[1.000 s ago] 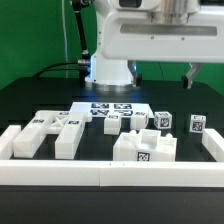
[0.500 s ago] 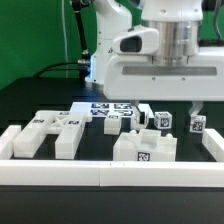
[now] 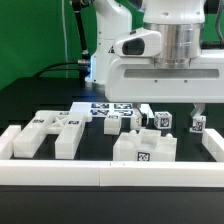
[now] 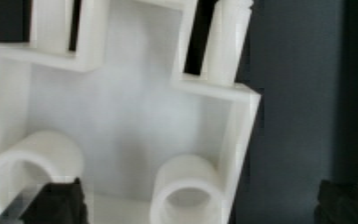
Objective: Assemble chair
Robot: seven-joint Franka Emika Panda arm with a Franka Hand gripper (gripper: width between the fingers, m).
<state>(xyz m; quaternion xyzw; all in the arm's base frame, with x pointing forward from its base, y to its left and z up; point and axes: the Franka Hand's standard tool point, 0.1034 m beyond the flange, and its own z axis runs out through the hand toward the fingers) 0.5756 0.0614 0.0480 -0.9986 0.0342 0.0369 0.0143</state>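
Evidently very little is done yet: every chair part lies loose on the black table (image 3: pixel 30 100), and none is joined to another as far as either view shows. A wide slotted piece (image 3: pixel 48 133) rests toward the exterior view's left. A chunky tagged block (image 3: pixel 145 148) sits near the front rail (image 3: pixel 90 172). Smaller tagged cubes (image 3: pixel 163 120) stand farther back toward the right, close to the marker board (image 3: pixel 110 108).

The gripper (image 4: pixel 197 198) hangs above the right half of the workspace, its fingers (image 3: pixel 197 106) spread wide with nothing between them. The wrist view looks straight down on a white part (image 4: pixel 123 120) with two slots and two round sockets — it lies below the fingertips, untouched, and I cannot say for sure which of the pieces it is.

By my judgement a first pick-up is at hand, and all the joining of legs, seat and back remains to be done.
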